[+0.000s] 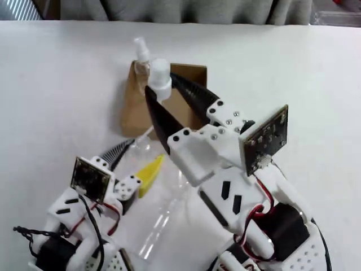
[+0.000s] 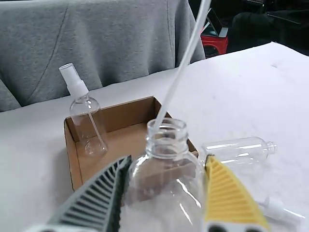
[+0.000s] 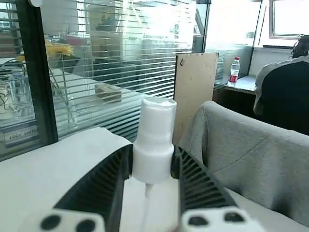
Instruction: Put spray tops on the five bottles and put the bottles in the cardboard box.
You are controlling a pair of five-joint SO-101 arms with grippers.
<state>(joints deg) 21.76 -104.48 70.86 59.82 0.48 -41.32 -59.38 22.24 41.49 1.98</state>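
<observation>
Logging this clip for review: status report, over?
Left gripper shut on open bottle. Right gripper shut on spray top, tube at the bottle's neck. One capped bottle upright in cardboard box. Nothing in the way.

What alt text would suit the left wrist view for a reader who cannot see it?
The left pincer clamps a clear plastic bottle between grey and yellow fingers, with a thin white dip tube slanting down to its open neck. Behind, a second clear bottle with a white spray top stands in the open brown cardboard box.
</observation>
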